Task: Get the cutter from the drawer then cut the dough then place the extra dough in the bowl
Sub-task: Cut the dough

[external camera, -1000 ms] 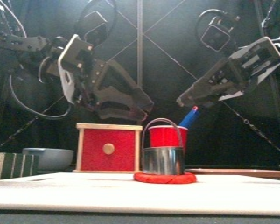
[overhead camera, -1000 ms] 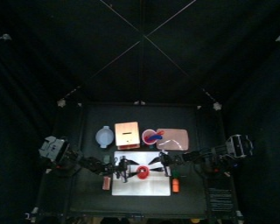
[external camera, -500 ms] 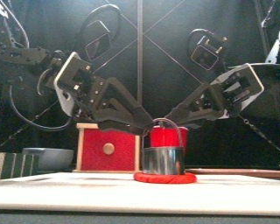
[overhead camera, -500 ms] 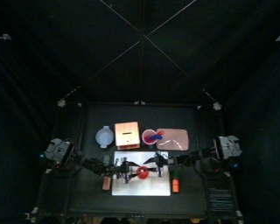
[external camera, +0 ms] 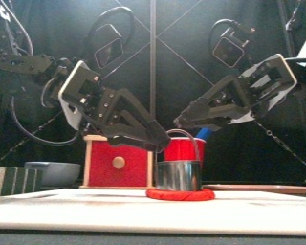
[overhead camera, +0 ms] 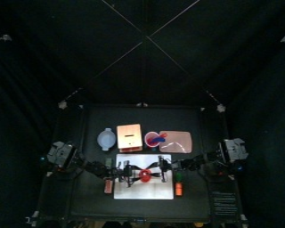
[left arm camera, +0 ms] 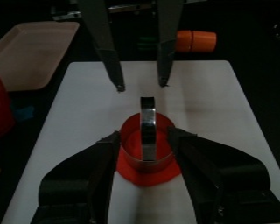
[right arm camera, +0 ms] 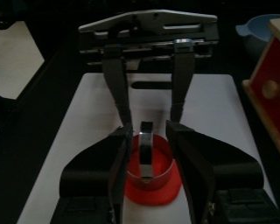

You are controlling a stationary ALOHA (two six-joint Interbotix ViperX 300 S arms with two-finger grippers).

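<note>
The round metal cutter (external camera: 179, 175) stands upright on the red dough (external camera: 180, 194), on the white cutting board (overhead camera: 124, 189); its wire handle arches above it. My left gripper (external camera: 163, 144) hangs open just left of the handle's top. My right gripper (external camera: 197, 122) is open, higher up and to the right. In the left wrist view the left gripper (left arm camera: 147, 140) straddles the cutter (left arm camera: 147, 118) and dough (left arm camera: 140, 166) without touching them. The right gripper (right arm camera: 149, 142) does the same from the other side in the right wrist view, where the dough (right arm camera: 152, 179) shows below.
Behind the board stand the wooden box (external camera: 119, 161) with its red drawer front, the blue-grey bowl (external camera: 54, 172) at its left, and the red cup (external camera: 185, 149) with a blue knife beside the pink tray (overhead camera: 181, 142).
Both arms came down toward the cutter. The left gripper has kept sinking to the handle, while the right gripper has risen a little again. Cutter and dough have not moved.
</note>
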